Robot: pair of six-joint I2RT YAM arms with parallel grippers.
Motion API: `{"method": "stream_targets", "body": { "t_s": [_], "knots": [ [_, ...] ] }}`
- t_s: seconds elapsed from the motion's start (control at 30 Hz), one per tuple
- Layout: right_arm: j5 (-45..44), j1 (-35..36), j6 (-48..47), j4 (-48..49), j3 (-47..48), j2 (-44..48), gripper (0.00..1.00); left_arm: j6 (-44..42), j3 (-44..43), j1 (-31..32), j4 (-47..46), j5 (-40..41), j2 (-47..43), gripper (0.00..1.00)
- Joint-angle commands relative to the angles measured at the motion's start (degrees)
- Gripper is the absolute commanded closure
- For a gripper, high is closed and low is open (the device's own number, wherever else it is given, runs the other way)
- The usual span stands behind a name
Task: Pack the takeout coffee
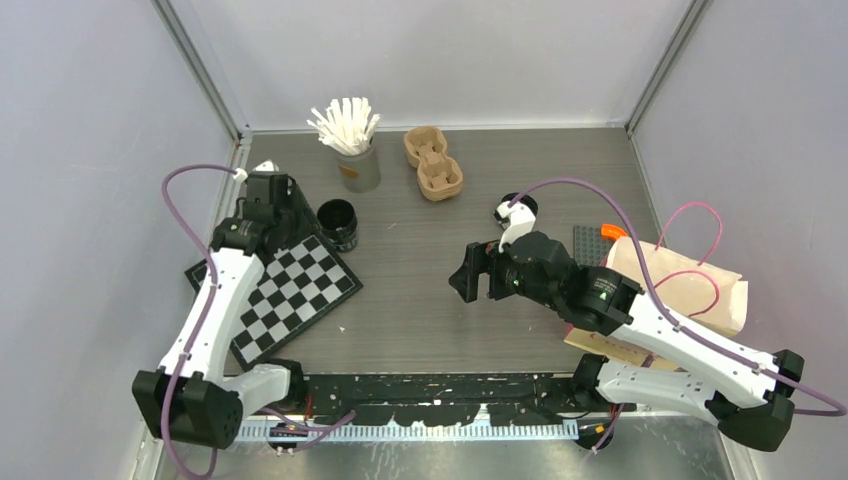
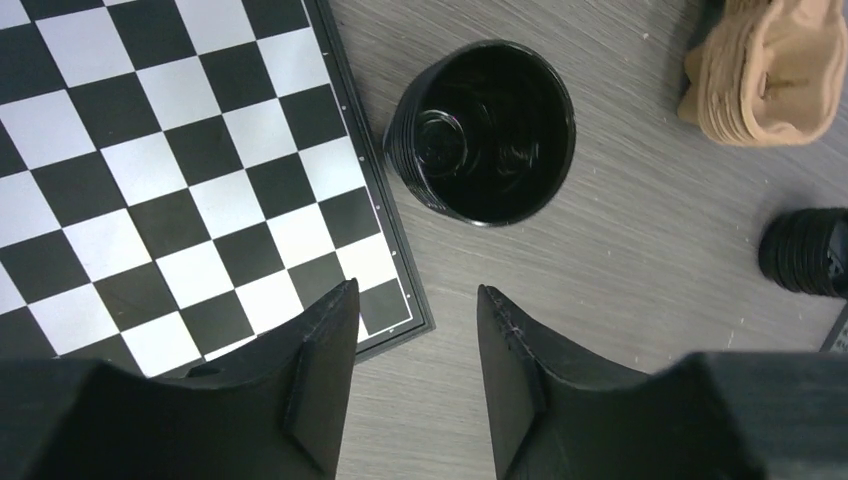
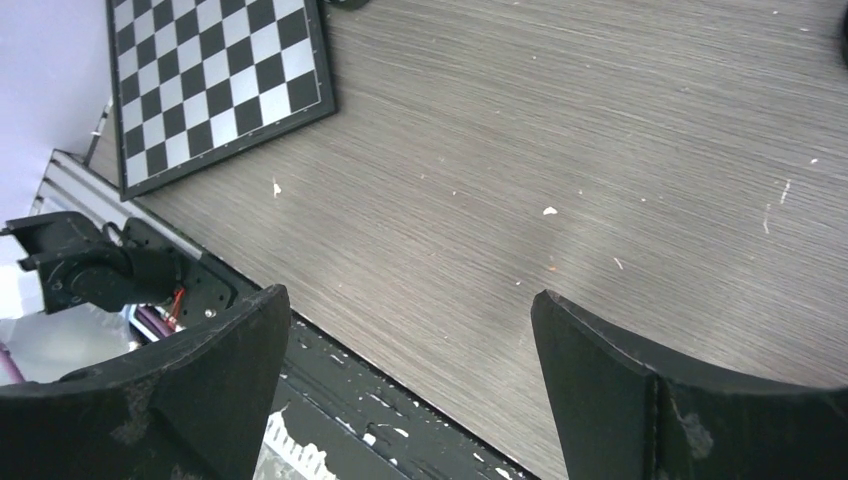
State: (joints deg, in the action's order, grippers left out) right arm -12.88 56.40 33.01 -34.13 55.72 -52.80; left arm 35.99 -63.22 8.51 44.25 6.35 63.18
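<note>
Revealing perhaps lids (image 2: 445, 140) inside cup (image 2: 548, 130), unseen from above, left hand (image 2: 415, 290), right hand (image 3: 408, 295) gaping empty.

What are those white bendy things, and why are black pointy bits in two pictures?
Those are two robot arms bolted to a table. The big picture looks down from above. The other two come from cameras on the wrists, so the black points are each arm's pincer. The left pincer is open, facing a black cup beside a chessboard. The right pincer is open above the table. Neither holds anything. A cup of white sticks and a brown carrier stand nearby.
</note>
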Motion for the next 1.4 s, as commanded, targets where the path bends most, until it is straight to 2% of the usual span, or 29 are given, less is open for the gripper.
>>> {"method": "stream_targets", "body": {
  "t_s": [0.0, 0.3, 0.63, 0.8, 1.03, 1.37],
  "knots": [
    [3.1, 0.0, -0.2, 1.9, 1.4, 2.0, 0.06, 2.6, -2.0, -0.9, -5.7, 3.4, 2.9, 0.53],
    [1.4, 0.0, -0.6, 1.5, -0.2, 6.8, 0.08, -1.3, -5.4, -2.9, -7.9, 0.1, 12.3, 0.6],
    [1.2, 0.0, -0.8, 1.2, -0.8, 6.0, 0.08, -5.1, -8.7, -4.5, -7.4, 1.0, 17.8, 0.67],
    [0.7, 0.0, -0.7, 1.6, -0.6, 4.5, 0.08, -5.0, -8.8, -4.6, -8.3, -1.5, 19.0, 0.68],
    [0.2, 0.0, -0.7, 2.7, -0.7, 3.1, 0.08, -5.5, -8.3, -4.6, -8.4, -2.5, 19.7, 0.75],
    [1.1, -0.1, -0.2, 2.3, -0.9, 2.0, 0.09, -5.9, -8.8, -4.6, -8.5, -3.5, 21.9, 0.77]
  ]
}}
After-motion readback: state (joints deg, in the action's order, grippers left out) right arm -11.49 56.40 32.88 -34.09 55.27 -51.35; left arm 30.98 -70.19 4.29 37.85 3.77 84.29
